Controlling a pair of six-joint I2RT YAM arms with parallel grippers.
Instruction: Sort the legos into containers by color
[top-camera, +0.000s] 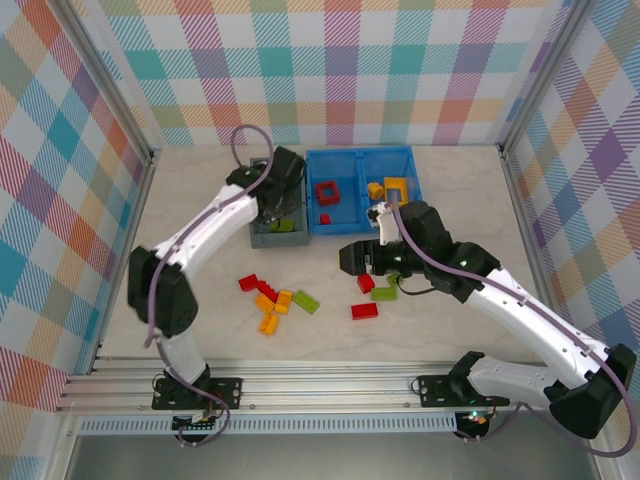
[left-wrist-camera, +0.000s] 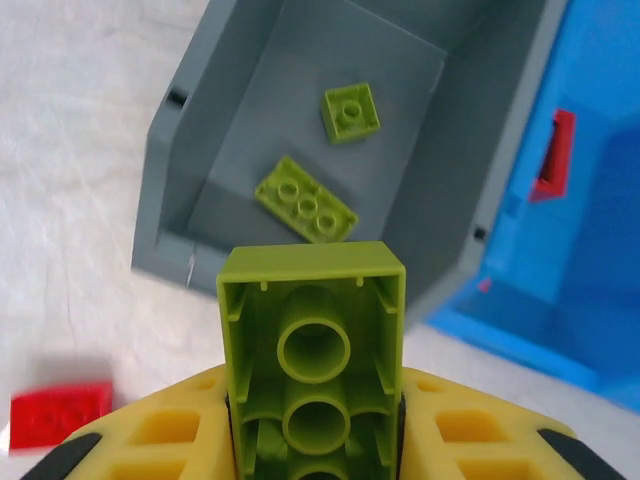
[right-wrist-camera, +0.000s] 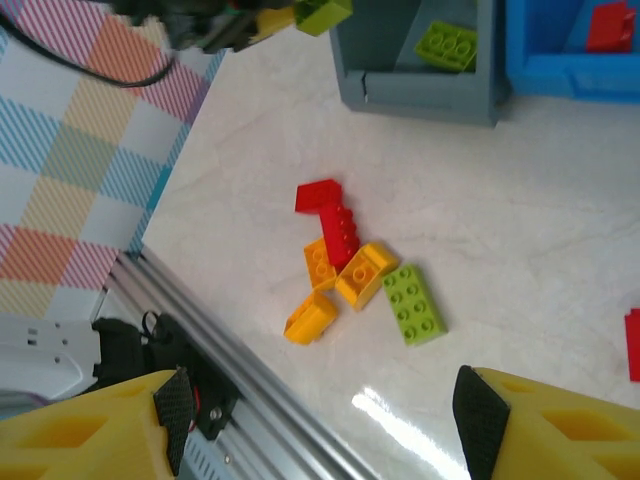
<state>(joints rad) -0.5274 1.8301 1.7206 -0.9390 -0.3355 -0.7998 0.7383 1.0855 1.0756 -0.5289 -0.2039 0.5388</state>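
Red, orange-yellow and lime legos (top-camera: 275, 298) lie loose on the pale surface (top-camera: 470, 200) nearest the arm bases, the right gripper (right-wrist-camera: 320, 410) hangs spread and empty near them, and farther back the left gripper (left-wrist-camera: 312, 430) clamps a lime brick (left-wrist-camera: 312, 320) over the grey bin (left-wrist-camera: 170, 180), beside the blue bin (left-wrist-camera: 590, 250).

- Table (top-camera: 320, 340): pale, marble-veined surface, enclosed on three sides.
- Back wall (top-camera: 340, 70), left wall (top-camera: 50, 200), right wall (top-camera: 590, 180): panels printed in pastel plaid.
- Corner posts (top-camera: 105, 75): grey metal uprights where the walls meet.
- Rail (top-camera: 330, 385): slotted aluminium extrusion along the table's near edge.
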